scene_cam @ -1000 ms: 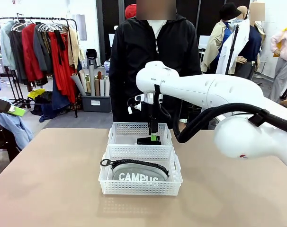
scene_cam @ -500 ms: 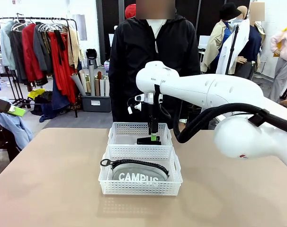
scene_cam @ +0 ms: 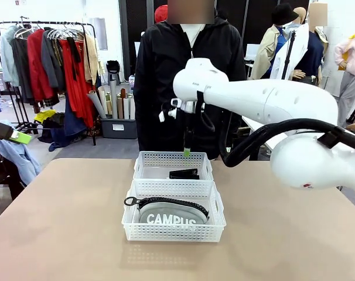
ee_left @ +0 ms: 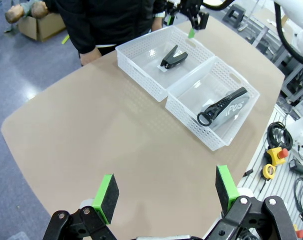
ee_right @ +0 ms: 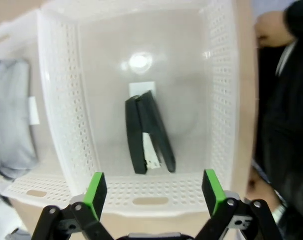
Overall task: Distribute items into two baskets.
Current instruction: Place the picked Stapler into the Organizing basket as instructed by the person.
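Note:
My right gripper (scene_cam: 187,151) hangs open and empty above the far basket (scene_cam: 143,165). The small black stapler (scene_cam: 184,174) lies flat on that basket's floor. In the right wrist view the stapler (ee_right: 149,132) sits just beyond my open right gripper (ee_right: 154,192), apart from the green pads. The grey CAMPUS pouch (scene_cam: 171,213) lies in the near basket (scene_cam: 171,233), zipper up. My left gripper (ee_left: 165,192) is open and empty, high and far off the table's left side, looking down on both baskets, the stapler (ee_left: 172,56) and the pouch (ee_left: 226,107).
A person in a black jacket (scene_cam: 166,70) stands at the far edge behind the baskets, one hand (ee_right: 269,30) near the far basket's side. The tan tabletop (scene_cam: 66,222) is bare around the baskets. Cables and a yellow button box (ee_left: 276,155) lie beside the table.
My right gripper has risen straight up out of the far basket, still open. The stapler stays on the basket floor. The pouch and left arm have not moved.

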Available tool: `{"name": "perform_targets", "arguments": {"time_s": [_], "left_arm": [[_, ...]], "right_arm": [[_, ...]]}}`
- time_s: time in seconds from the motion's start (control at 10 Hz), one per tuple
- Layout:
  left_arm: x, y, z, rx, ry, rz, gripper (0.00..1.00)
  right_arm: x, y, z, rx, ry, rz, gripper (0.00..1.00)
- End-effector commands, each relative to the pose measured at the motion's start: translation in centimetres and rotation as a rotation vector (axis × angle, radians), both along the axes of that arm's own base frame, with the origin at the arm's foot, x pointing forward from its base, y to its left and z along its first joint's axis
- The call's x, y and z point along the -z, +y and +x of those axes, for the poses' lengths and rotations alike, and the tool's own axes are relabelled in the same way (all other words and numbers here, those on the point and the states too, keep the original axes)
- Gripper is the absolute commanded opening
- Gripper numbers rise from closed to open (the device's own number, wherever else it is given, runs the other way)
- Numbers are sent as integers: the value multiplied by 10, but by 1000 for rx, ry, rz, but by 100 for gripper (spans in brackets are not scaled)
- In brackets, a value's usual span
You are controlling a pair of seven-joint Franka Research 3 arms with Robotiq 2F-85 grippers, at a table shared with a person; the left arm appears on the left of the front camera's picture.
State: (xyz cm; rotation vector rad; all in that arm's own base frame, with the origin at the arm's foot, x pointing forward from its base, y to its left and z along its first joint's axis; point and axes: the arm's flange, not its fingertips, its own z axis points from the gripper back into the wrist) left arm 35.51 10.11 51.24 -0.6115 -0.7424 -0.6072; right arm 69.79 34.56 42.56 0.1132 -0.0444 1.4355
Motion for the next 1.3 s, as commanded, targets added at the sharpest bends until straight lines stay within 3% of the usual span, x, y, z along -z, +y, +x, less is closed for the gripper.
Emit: {"name": "perform_targets", "arguments": {"time_s": [0.0, 0.4, 0.7, 0.9, 1.2], "left_arm": [[1, 0, 2, 8, -21, -13, 100], [1, 0, 2, 8, -21, -13, 100], [1, 0, 2, 8, -21, -13, 100], [1, 0, 2, 8, -21, -13, 100], [1, 0, 2, 8, -21, -13, 100]], "right_arm": [[-3, -46, -84, 67, -58, 25, 100], [-45, -146, -133, 256, -95, 59, 100], [-68, -193, -187, 371, -191, 135, 100], [-89, -244, -226, 444, -244, 263, 100], [-104, -320, -268, 485, -213, 389, 100]]}}
